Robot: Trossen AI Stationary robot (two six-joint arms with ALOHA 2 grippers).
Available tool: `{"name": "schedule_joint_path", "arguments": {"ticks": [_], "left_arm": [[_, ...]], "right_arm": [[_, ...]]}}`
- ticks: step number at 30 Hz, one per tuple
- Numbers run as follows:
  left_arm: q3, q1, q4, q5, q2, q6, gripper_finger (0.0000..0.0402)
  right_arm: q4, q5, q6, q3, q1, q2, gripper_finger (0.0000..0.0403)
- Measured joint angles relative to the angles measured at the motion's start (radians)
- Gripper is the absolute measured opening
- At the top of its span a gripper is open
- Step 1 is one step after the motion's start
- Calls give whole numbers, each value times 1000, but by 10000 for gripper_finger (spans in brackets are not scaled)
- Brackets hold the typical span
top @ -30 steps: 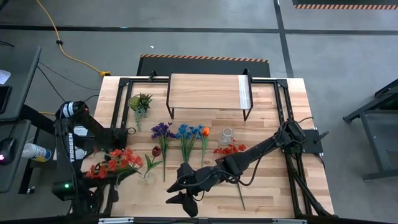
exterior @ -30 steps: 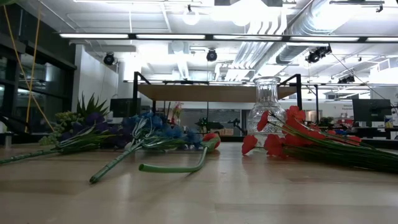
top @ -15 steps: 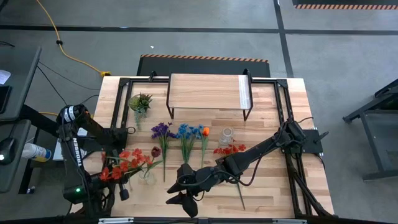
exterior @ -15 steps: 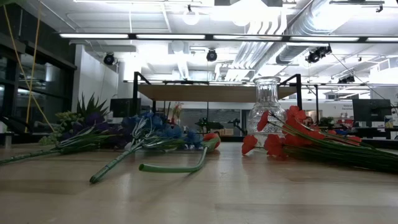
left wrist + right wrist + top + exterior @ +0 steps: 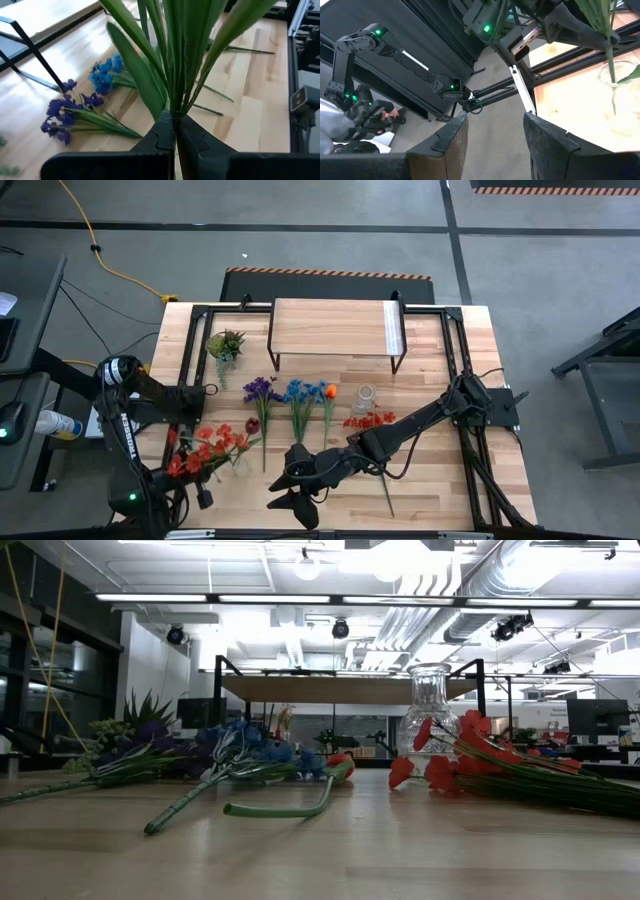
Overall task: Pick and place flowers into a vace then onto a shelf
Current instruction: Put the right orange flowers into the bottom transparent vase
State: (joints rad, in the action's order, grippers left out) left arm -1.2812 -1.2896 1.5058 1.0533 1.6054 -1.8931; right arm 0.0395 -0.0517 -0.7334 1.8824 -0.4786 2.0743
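Wooden tabletop (image 5: 430, 470), grey concrete floor (image 5: 330, 250), yellow cable (image 5: 95, 250).

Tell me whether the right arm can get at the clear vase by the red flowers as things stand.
Probably yes. The right gripper is open and empty at the front edge, away from the clear vase; only red flowers lie beside it.

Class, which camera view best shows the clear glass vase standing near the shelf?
The low view: the vase stands upright in full profile behind red flowers. The high view shows only its rim from above. Neither wrist view shows that vase.
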Motion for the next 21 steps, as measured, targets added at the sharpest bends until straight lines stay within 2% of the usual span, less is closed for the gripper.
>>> {"name": "schedule_joint_path", "arguments": {"ticks": [6,14,21], "left_arm": [[0,0,-8,-23,0,1,38],[0,0,-8,-62,0,2,135],[0,0,-13,-79,0,2,168]], "right_arm": [[0,0,0,0,0,0,181],[0,0,0,0,0,0,181],[0,0,0,0,0,0,181]]}}
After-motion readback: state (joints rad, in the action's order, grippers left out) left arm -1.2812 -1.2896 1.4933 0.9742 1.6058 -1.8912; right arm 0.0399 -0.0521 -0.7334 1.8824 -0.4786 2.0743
